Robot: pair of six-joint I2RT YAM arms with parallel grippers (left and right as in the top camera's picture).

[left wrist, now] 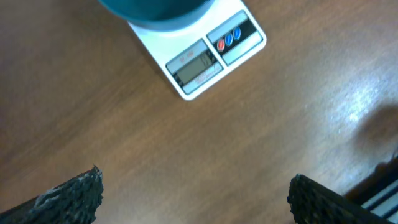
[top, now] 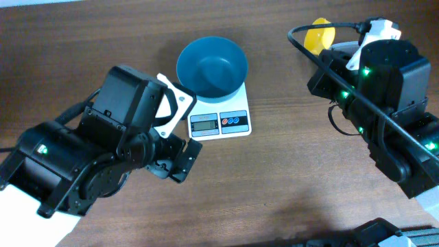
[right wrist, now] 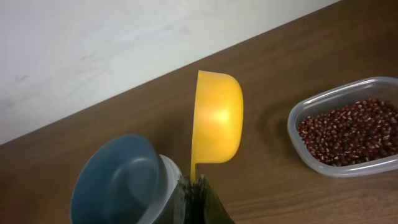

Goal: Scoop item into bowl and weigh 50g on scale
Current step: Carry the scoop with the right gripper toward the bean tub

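The teal bowl sits on the white scale, and no beans show inside it. My right gripper is shut on the handle of a yellow scoop, held above the table between the bowl and a clear tub of reddish-brown beans. The scoop also shows in the overhead view, at the back right. My left gripper is open and empty over bare table, in front of the scale. In the overhead view it is front-left of the scale.
The clear tub stands to the right of the scoop, near the table's back edge by a white wall. The black arms fill the left and right sides of the overhead view. A white part of my left arm lies at the front left.
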